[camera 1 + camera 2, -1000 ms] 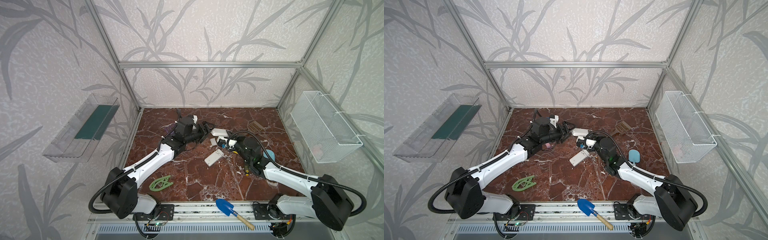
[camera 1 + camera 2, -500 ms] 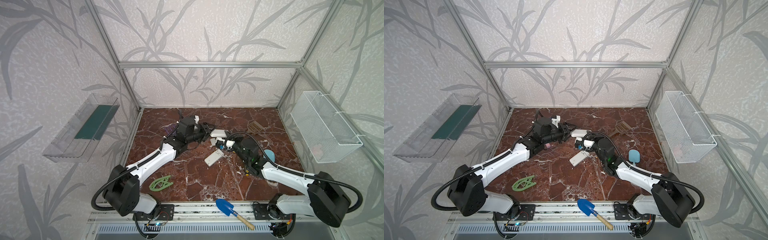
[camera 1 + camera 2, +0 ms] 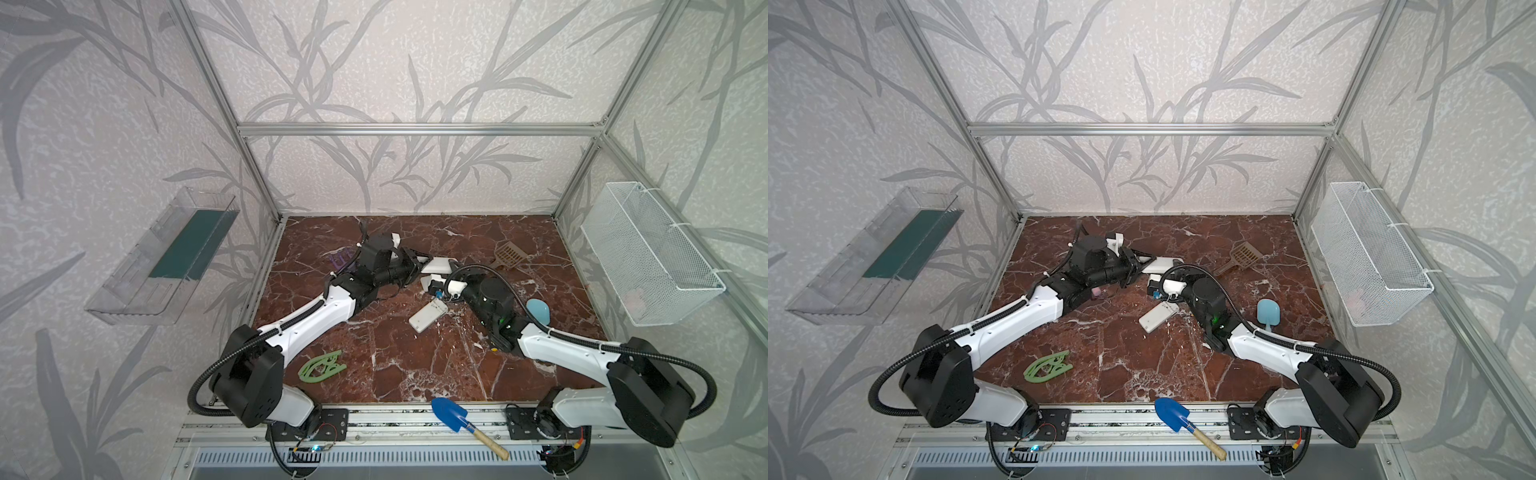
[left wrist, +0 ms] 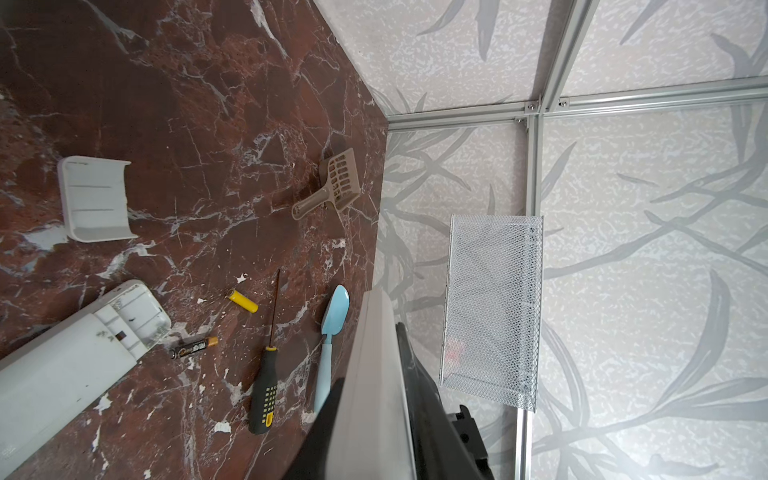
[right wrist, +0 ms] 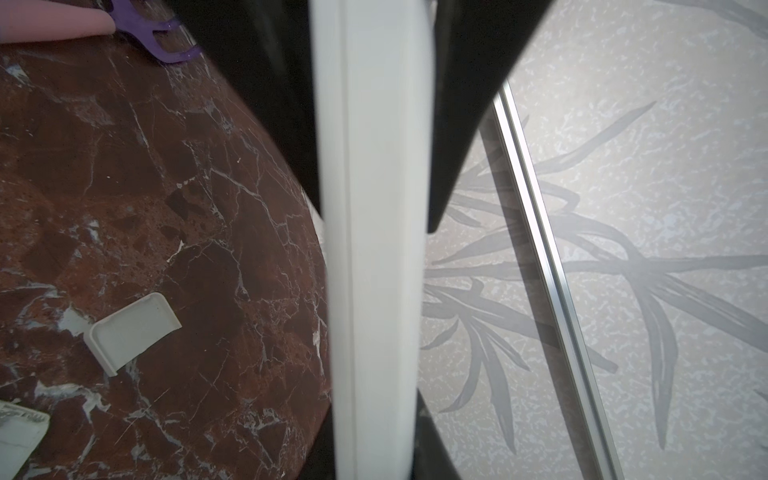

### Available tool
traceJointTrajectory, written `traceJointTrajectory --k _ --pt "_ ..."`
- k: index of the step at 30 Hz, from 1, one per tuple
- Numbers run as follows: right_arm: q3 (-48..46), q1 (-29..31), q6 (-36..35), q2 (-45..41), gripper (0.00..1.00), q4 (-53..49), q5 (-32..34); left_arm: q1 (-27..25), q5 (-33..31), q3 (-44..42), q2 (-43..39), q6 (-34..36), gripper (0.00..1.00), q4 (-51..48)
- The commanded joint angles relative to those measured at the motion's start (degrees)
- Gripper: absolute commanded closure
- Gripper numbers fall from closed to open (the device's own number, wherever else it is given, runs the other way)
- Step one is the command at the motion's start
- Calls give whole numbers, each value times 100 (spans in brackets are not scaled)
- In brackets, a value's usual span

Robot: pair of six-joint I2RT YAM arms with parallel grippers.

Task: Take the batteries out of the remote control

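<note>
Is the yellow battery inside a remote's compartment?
No, the yellow battery lies on the bare tabletop, between the opened remote and the screwdriver.

the front middle of the surface (image 3: 415, 374) is bare, open between the green frame (image 3: 322, 366) and the right arm (image 3: 561, 353). the strip along the back wall is bare too. the centre is crowded: the left arm (image 3: 316, 320) meets it at a raised remote (image 3: 440, 265), with a second remote (image 3: 428, 316), cover (image 4: 93, 199), batteries (image 4: 243, 301) and screwdriver (image 4: 266, 374) lying nearby.

Top views overhead from front; wrist views from raised hands.
</note>
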Motion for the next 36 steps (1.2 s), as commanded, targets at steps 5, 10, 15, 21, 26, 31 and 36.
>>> traceJointTrajectory --k 5,10,15,21,26,31,36 --pt "-46 111 -119 -35 98 596 44 -39 49 -8 7 -40 87 286" --pt "-86 112 -81 -125 94 636 15 -39 58 -26 41 -65 100 372" --pt "-144 111 -40 -169 85 699 7 -39 50 -53 29 -66 100 403" --pt "-76 111 263 -412 44 21 -214 -4 31 -77 25 100 100 406" --pt "21 104 667 -749 30 -1046 -487 100 114 -193 82 101 100 772" --pt "396 7 1473 -1277 21 -3010 -1215 361 264 -185 95 587 100 631" --pt "805 -56 2870 -1563 17 -4407 -1643 530 506 -136 96 1281 100 483"
